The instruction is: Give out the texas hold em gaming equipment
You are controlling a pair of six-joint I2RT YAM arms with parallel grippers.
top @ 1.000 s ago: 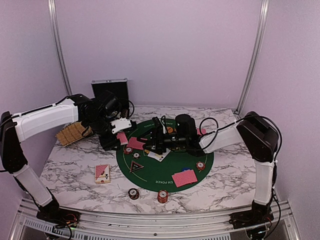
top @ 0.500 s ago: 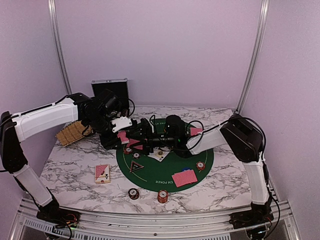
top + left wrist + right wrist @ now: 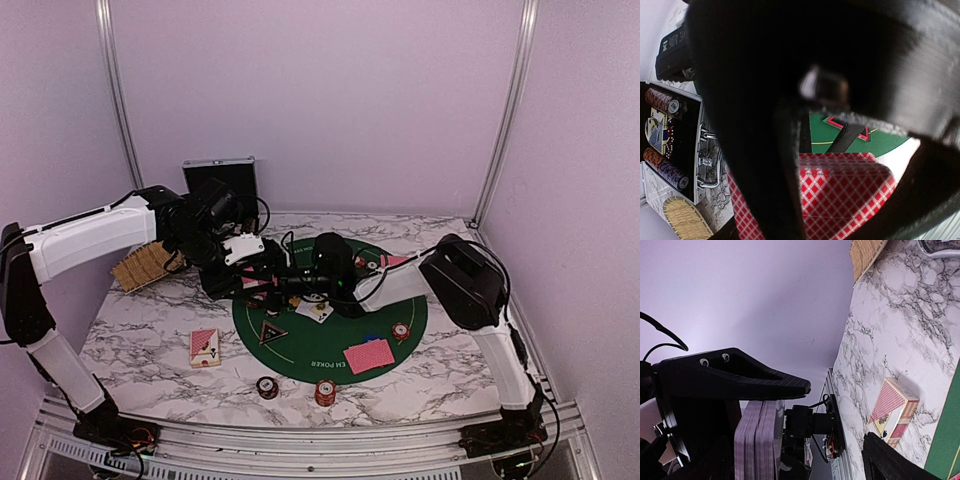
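Observation:
My left gripper (image 3: 243,272) hangs over the left rim of the green felt mat (image 3: 300,352), shut on a deck of red-backed playing cards (image 3: 845,200). The right gripper (image 3: 279,283) has reached across the mat and stands open right beside that deck (image 3: 759,442), which shows edge-on in the right wrist view. Two red cards (image 3: 368,355) lie on the mat's near right. A black triangular button (image 3: 272,333), a blue button (image 3: 372,338) and a face-up card (image 3: 318,312) lie on the mat. Poker chip stacks (image 3: 325,392) stand at the mat's front edge.
The open silver case (image 3: 220,182) stands at the back left, with chip rows (image 3: 662,100) inside. A woven tan piece (image 3: 140,265) lies beside it. A card box (image 3: 205,347) rests on the marble left of the mat. Another chip stack (image 3: 401,331) sits at the mat's right.
The right arm has swung leftward across the mat until its gripper reached the deck in the left gripper. The left arm has stayed put.

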